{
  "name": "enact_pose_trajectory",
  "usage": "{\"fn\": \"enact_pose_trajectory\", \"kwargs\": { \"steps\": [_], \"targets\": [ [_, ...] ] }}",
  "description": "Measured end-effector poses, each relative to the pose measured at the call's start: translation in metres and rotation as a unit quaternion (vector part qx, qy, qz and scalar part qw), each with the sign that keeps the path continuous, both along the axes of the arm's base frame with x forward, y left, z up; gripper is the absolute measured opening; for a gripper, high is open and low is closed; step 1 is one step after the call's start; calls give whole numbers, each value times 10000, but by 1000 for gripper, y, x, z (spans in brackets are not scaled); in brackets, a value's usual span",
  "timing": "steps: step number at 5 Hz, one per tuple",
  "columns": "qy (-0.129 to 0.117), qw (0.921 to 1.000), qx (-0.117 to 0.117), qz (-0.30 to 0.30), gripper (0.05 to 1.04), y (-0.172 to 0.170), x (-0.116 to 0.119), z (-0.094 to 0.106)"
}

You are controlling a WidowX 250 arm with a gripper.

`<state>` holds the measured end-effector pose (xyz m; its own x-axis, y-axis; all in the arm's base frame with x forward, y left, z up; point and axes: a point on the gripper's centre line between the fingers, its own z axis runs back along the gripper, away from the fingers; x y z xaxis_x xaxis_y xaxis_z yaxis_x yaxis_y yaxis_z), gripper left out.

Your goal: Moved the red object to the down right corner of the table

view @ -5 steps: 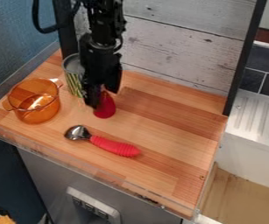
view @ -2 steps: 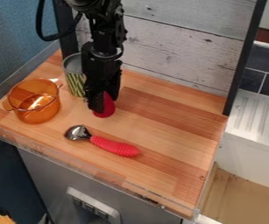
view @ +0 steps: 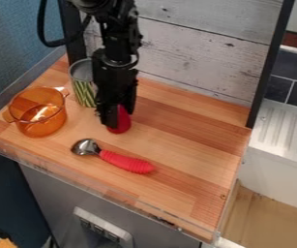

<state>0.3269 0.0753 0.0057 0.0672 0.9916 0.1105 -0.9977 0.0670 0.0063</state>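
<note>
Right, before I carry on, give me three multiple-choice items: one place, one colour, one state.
1. Where is the smooth, rounded red object?
A) At the table's front right corner
B) At the gripper's lower end
C) In the sink

2. What colour is the see-through, two-handled pot?
A) Orange
B) Green
C) Blue

3. How is the metal scoop with the ribbed red handle?
A) Standing upright
B) Hanging
C) Lying down

1 B: its red base shows just below the gripper.
2 A: its clear walls are orange.
3 C: its length rests along the wooden tabletop.
</note>
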Motion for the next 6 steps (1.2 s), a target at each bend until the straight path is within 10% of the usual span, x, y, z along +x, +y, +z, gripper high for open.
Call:
{"fn": "enact_pose_trajectory", "kwargs": {
  "steps": [3, 6],
  "targets": [
    [-680, 9911, -367, -1080, 707, -88, -10, 53],
    [-275, 9715, -516, -2297, 707, -148, -59, 25]
  ]
}}
